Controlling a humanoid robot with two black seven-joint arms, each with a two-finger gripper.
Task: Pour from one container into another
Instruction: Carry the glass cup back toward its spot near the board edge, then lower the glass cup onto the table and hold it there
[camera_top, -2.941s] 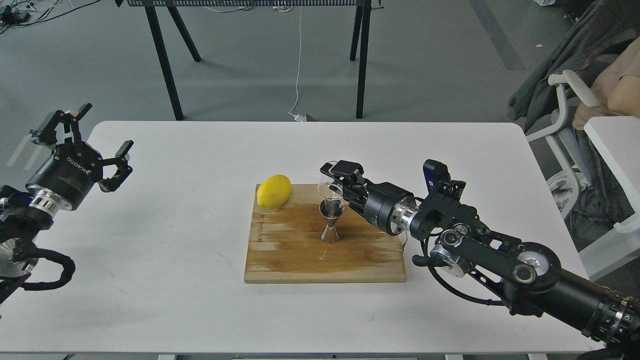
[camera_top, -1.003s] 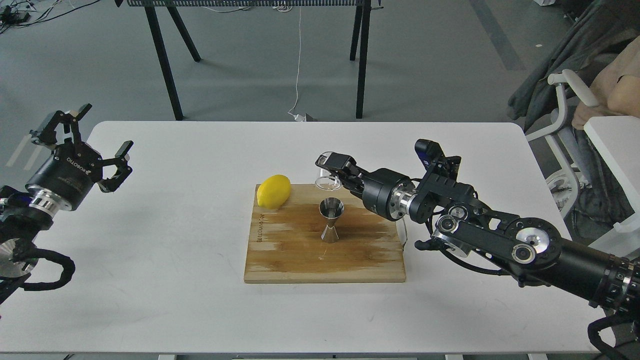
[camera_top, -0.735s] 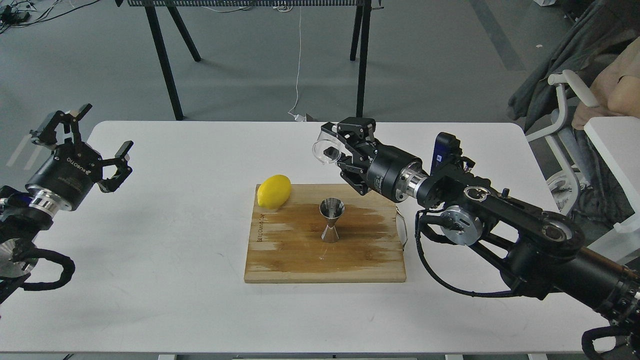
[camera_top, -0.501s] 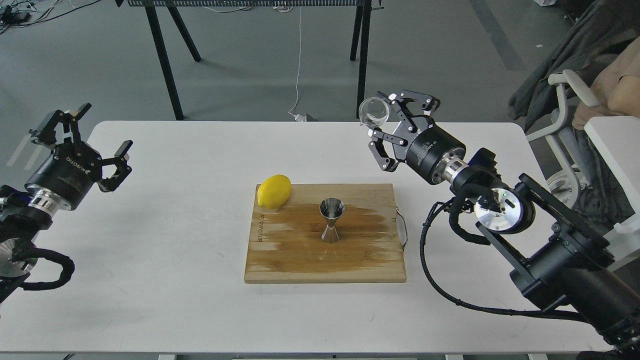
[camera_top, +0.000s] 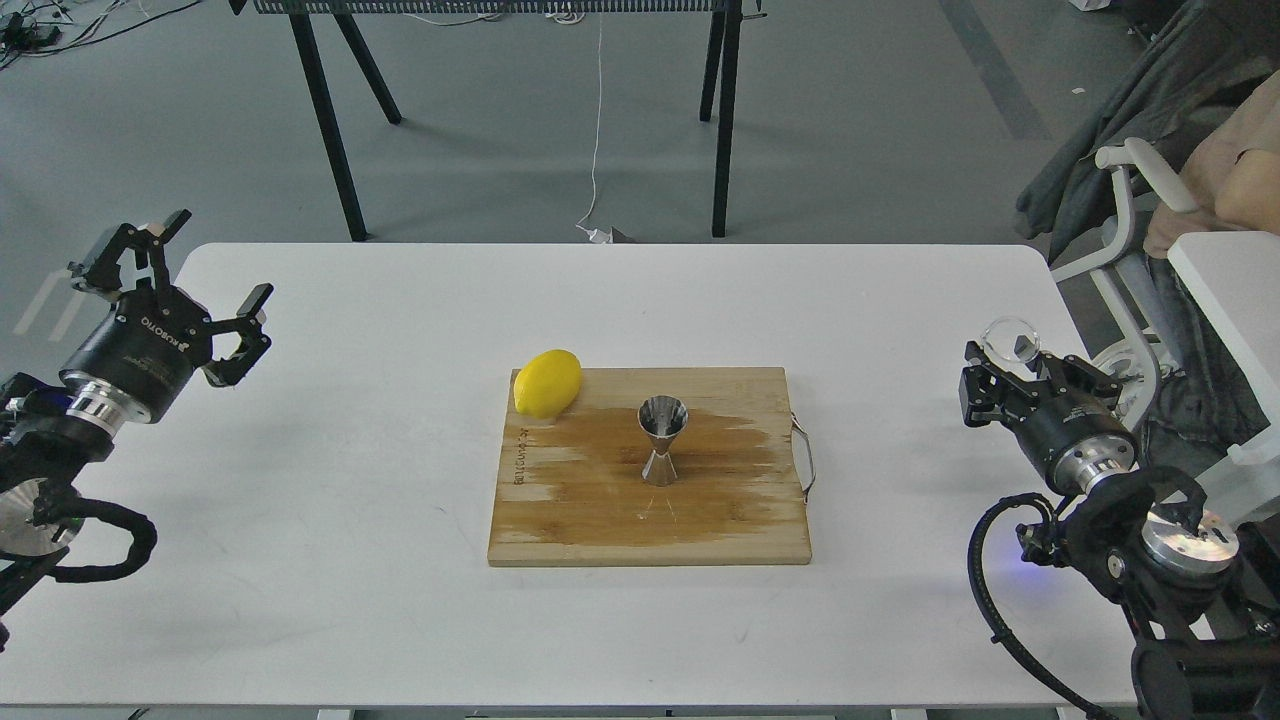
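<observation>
A grey floor with black trestle legs lies beyond a white bench (camera_top: 400, 600), and a wooden cutting board (camera_top: 600, 520) sits at its middle. The steel jigger (camera_top: 662, 440) stands upright at the board's centre, and a lemon (camera_top: 547, 382) rests on the board's corner at about ten o'clock from it, near but not touching.

The clear glass cup (camera_top: 1010, 341) is far off at three o'clock from the jigger, close to the bench's right edge. It is pinched in the right gripper (camera_top: 1012, 372), whose fingers are closed on it with the rim uppermost. Whether any liquid remains in it cannot be told. The left gripper (camera_top: 180, 285) hangs at nine o'clock over the left edge, fingers spread, holding nothing.

With the cup upright and well apart from the jigger, the pour looks finished or given up for now; what the jigger holds is not visible. What seems left is setting the cup down and letting go.

Open bench is wide on both sides of the board and in front of it. The tight spot is the right edge: the cup hangs close to the rim there, with a chair (camera_top: 1130, 250) just beyond, so a set-down is safer further in toward the board.
</observation>
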